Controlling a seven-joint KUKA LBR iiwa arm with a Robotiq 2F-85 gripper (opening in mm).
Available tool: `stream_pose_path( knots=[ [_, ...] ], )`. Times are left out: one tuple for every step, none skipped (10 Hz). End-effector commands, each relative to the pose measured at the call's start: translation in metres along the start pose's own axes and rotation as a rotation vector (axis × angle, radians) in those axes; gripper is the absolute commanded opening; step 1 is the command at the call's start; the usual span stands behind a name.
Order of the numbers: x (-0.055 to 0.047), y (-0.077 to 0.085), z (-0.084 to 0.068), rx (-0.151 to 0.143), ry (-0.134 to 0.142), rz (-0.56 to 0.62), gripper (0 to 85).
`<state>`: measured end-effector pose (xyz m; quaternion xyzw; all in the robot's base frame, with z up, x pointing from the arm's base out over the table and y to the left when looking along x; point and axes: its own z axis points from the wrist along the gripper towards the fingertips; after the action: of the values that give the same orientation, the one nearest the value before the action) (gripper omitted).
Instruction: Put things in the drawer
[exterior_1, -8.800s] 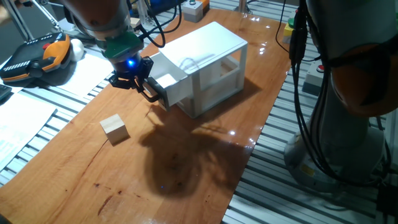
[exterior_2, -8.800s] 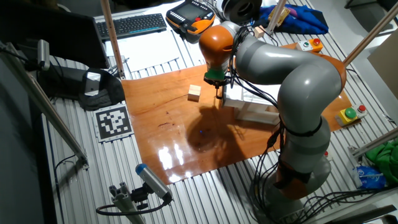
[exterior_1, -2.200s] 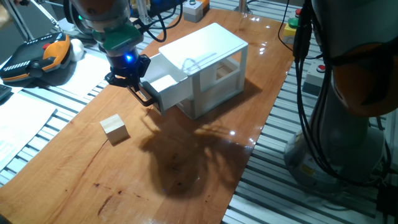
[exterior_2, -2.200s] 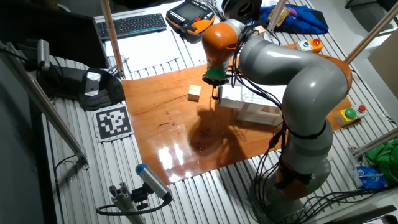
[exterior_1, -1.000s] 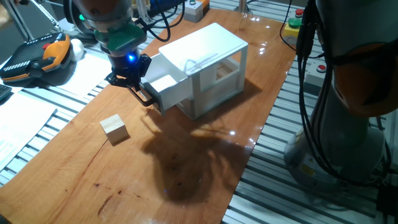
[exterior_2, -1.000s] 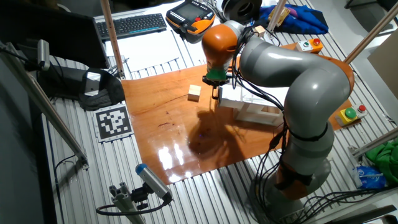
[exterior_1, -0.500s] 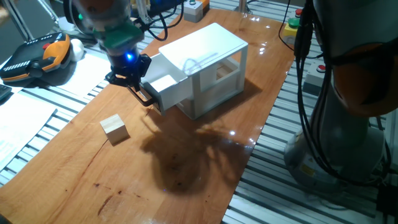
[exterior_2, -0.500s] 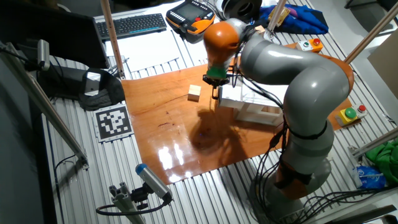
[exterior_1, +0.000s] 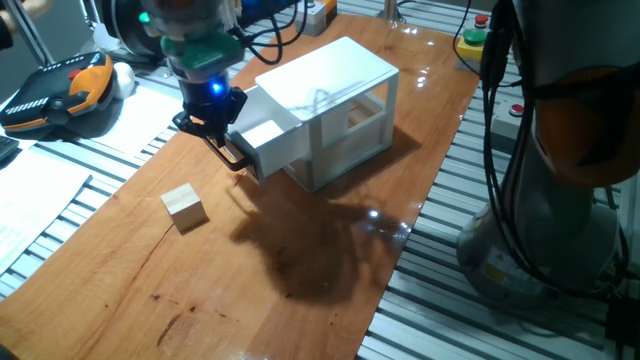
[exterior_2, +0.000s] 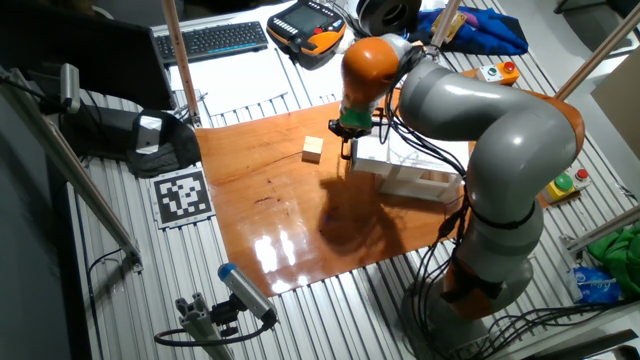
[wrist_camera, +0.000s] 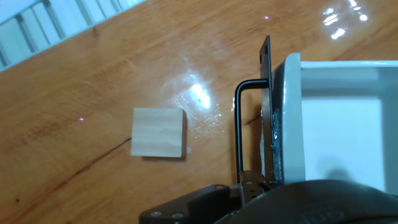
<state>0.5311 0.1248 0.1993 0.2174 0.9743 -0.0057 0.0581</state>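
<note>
My gripper (exterior_1: 232, 152) is hanging at the black bar handle (wrist_camera: 239, 130) of the pulled-out upper drawer (exterior_1: 268, 140); I cannot tell whether my fingers are pinching it. The small wooden cube (exterior_1: 185, 207) is sitting on the table (exterior_1: 330, 300), apart from my hand, outside the drawer.

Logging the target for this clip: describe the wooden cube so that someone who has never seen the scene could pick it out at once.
Find the white cabinet on the wooden table, its upper drawer pulled open. On the bare tabletop in front of that drawer lies the wooden cube, alone and apart from the gripper. It is the only small, pale tan block there.
</note>
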Motion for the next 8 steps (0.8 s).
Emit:
stream_pose_path(
  knots=[
    [-0.0001, -0.0001, 0.0001, 0.000, 0.010, 0.007, 0.0],
    [-0.0001, -0.0001, 0.0001, 0.004, 0.015, 0.016, 0.0],
    [-0.0001, -0.0001, 0.0001, 0.017, 0.021, 0.020, 0.0],
    [-0.0001, -0.0001, 0.0001, 0.016, 0.035, 0.031, 0.0],
    [-0.0001, -0.0001, 0.0001, 0.020, 0.047, 0.057, 0.0],
    [0.0004, 0.0002, -0.0001, 0.038, 0.046, 0.080, 0.0],
    [0.0020, 0.0021, -0.0010, 0.041, 0.062, 0.115, 0.0],
    [0.0028, 0.0076, -0.0018, 0.040, 0.078, 0.160, 0.0]
  ],
)
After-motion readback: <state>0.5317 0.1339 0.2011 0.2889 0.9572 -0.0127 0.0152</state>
